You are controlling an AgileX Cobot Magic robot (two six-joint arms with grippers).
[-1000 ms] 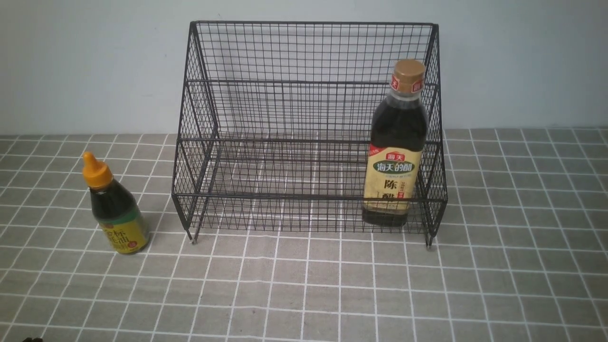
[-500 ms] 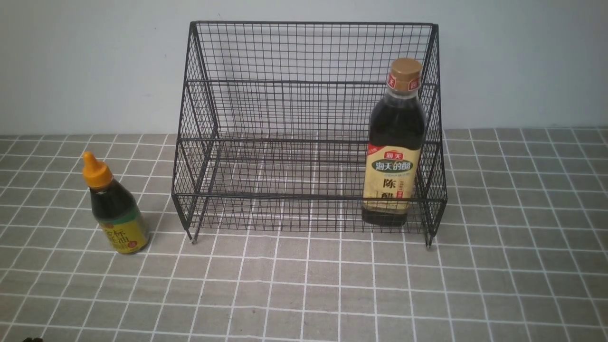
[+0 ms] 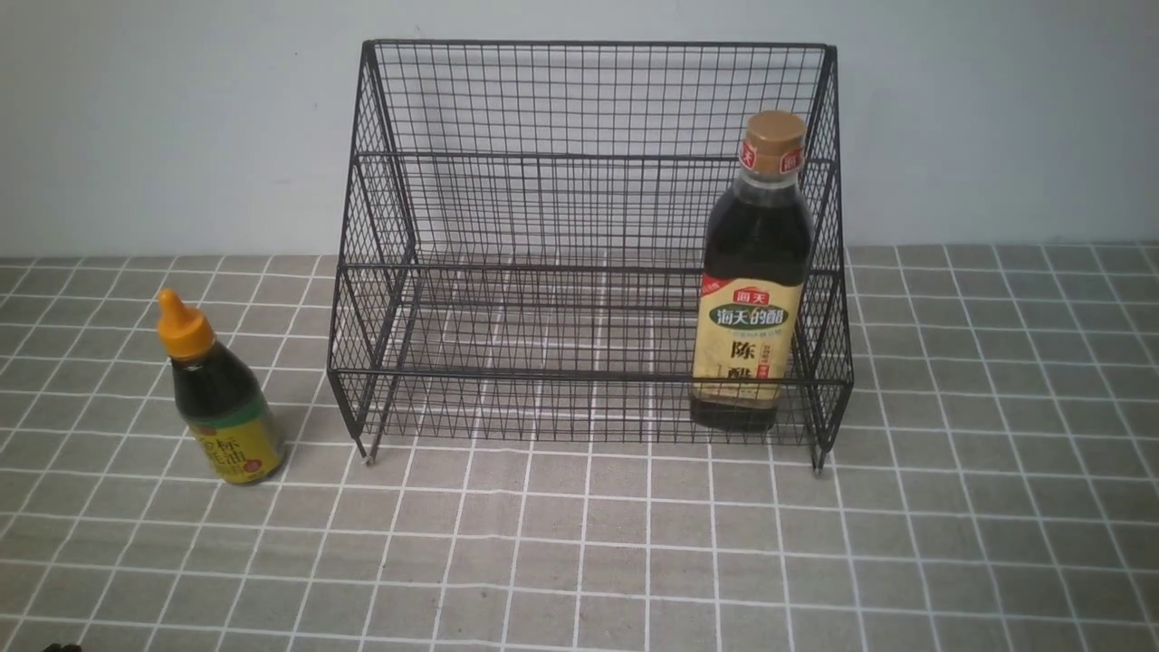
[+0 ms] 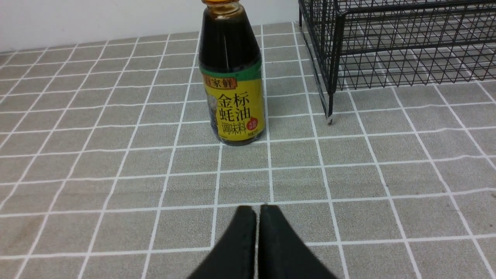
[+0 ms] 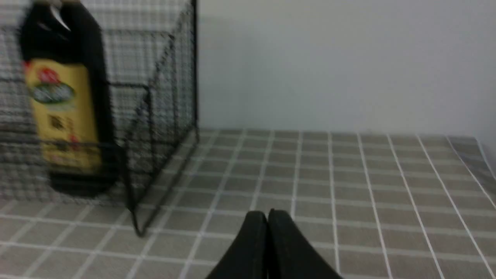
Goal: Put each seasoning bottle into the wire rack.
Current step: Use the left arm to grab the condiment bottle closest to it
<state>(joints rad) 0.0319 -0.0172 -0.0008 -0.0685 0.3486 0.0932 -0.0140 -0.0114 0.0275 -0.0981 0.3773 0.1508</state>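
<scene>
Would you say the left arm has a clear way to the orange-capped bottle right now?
Probably yes. The bottle stands upright outside the rack, apart from it, with only bare cloth between it and the left gripper, which is shut and must open first.

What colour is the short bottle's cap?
Orange; the short bottle's cap shows best in the front view.

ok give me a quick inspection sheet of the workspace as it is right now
surface: grey checked cloth, lying flat
wire rack: upright, back centre of the cloth
tall bottle: upright in the rack's lower tier, right end
short bottle: upright on the cloth, outside the rack, to its left
clutter: nothing seen
left gripper: shut, empty, facing the short bottle, apart from it
right gripper: shut, empty
cables: nothing seen
surroundings: plain pale wall behind
</scene>
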